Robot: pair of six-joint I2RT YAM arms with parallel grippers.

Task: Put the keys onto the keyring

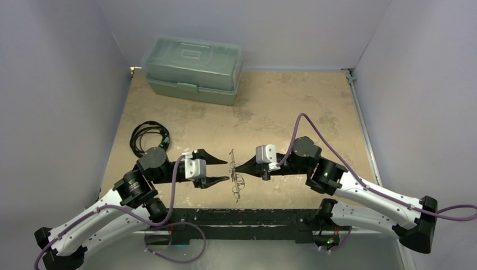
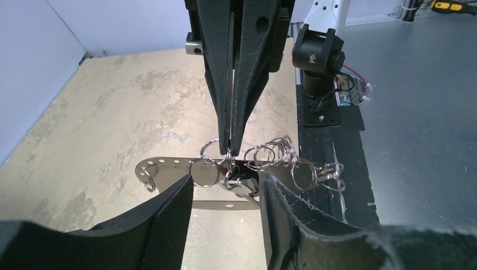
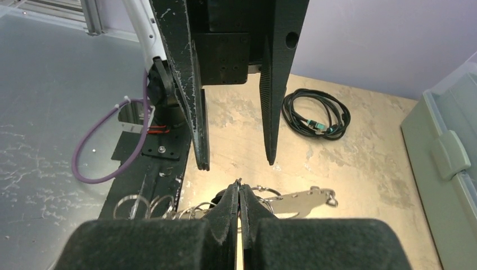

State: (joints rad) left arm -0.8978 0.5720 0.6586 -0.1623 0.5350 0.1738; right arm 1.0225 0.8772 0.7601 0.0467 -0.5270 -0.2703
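Left wrist view: the right gripper (image 2: 230, 151), pressed together, pinches the keyring (image 2: 169, 166); the left gripper (image 2: 226, 180) stands spread on both sides of it. Closing crookedly could twist the thin loop out.

Soft, even overhead light.
Top view sharp; wrist views blur near fingers (image 2: 163, 225) at bottom edge; faint shadows on tabletop (image 1: 281, 112).
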